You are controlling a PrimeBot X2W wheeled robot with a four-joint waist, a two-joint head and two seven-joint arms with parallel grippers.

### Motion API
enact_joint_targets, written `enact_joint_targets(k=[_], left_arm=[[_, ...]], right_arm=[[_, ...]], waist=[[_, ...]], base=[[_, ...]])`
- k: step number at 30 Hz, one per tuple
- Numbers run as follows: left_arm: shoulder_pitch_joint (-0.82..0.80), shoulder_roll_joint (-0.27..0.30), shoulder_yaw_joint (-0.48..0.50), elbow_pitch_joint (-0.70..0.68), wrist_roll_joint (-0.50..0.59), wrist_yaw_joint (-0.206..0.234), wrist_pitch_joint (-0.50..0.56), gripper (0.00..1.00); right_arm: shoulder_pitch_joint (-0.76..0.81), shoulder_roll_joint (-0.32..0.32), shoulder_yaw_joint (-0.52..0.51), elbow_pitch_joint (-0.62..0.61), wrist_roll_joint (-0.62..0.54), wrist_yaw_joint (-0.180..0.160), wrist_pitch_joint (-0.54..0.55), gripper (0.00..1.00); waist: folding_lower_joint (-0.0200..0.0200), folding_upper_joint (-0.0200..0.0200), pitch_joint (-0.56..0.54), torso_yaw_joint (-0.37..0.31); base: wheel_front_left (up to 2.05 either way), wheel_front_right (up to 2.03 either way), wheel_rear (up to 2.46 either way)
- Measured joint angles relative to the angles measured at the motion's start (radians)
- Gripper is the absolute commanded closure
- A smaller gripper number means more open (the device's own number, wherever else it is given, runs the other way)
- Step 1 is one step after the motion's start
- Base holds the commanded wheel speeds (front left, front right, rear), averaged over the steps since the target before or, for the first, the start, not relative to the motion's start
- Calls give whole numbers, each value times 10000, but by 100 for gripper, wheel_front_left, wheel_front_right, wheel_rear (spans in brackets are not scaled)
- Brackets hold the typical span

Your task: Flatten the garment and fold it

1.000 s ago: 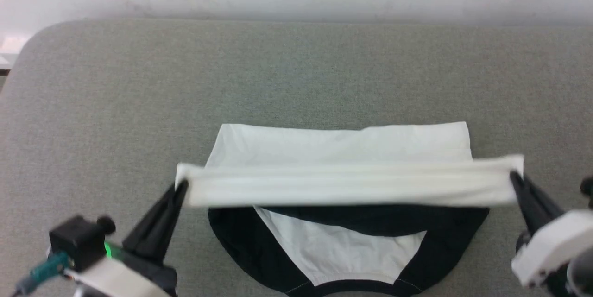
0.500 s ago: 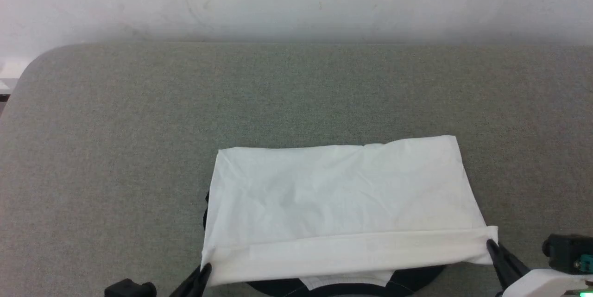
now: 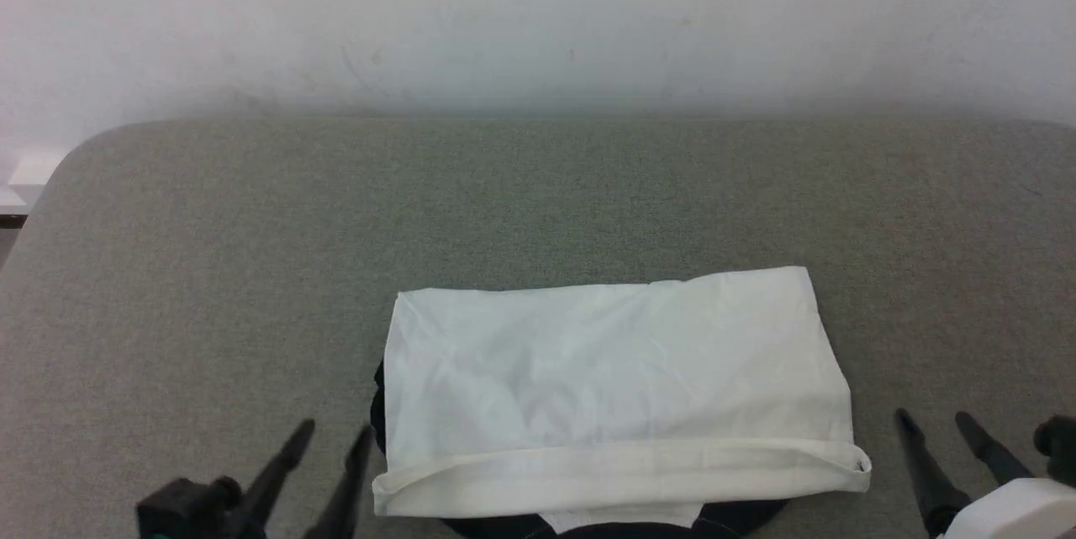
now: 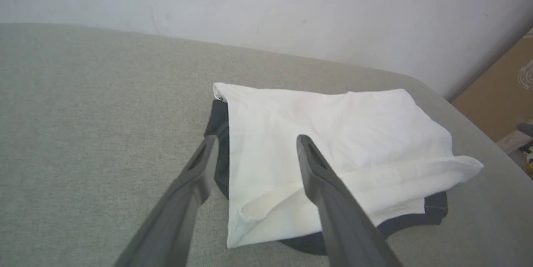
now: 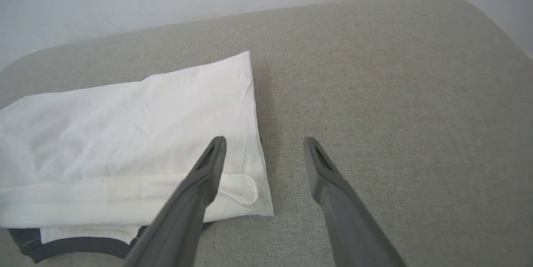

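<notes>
White garment (image 3: 614,371) lay folded near-centre on grey pad (image 3: 538,203), black trim (image 3: 748,512) peeking out nearside. I saw left gripper (image 3: 336,428) and right gripper (image 3: 931,416) both spread, empty, just beside its near corners. Risk: a finger snagging the rolled hem (image 3: 622,472) would undo the fold.

We observe bright, diffuse, even lighting. The garment (image 3: 614,371) casts only a thin, soft shadow on the surface (image 3: 210,270). We find the head view slightly soft, whites nearly washed out.

Grey fabric table (image 3: 210,253), folded white garment (image 3: 605,371) lying on it
</notes>
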Motion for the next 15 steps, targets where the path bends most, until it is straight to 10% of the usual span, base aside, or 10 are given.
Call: enact_joint_targets(k=[6,15], left_arm=[[140,-510,1967,-1450,1367,1145,-242,0],[543,-1862,2922,-2205,3241,844,-247,0]], right_arm=[[-225,8,-596,-512,-71,0,184,0],[-1323,12,-504,332,-470,-2,938,0]], waist=[[2,0,147,54],[2,0,770,205]], base=[[0,0,0],[0,0,0]])
